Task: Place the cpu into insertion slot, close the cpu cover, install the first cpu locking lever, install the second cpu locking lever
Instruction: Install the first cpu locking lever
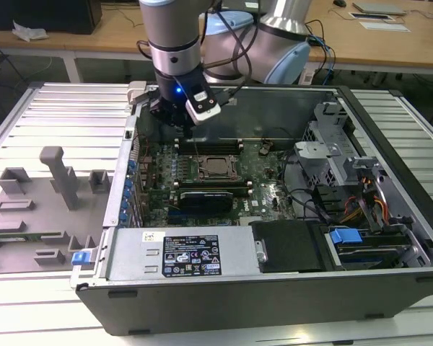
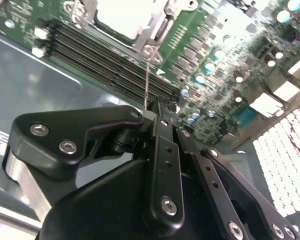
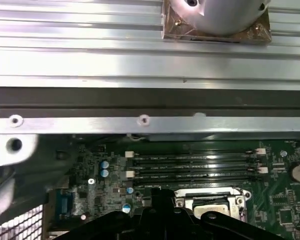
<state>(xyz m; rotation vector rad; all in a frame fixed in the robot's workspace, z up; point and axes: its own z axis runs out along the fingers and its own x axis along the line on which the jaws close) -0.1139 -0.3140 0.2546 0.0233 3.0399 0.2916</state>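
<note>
I saw the gripper closed, seemingly pinching a thin locking lever just beside the cpu cover, which lay flat over the cpu.

Lab: slotted aluminium bench, wooden desks

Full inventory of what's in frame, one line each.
table: 1, silver slatted, under everything
fixture tray: 1, grey, on table, exterior view's left
computer case: 1, dark grey, open, on table
motherboard: 1, green, inside case
insertion slot: 1, silvery rim, board centre
memory slots: several, black, flanking the slot
locking levers: 2, thin silvery wires, one from slot's corner to hand
power supply: 1, silver, inside case
arm: 1, silver-grey, above case
hand: 1, black, at one lever's end
</note>
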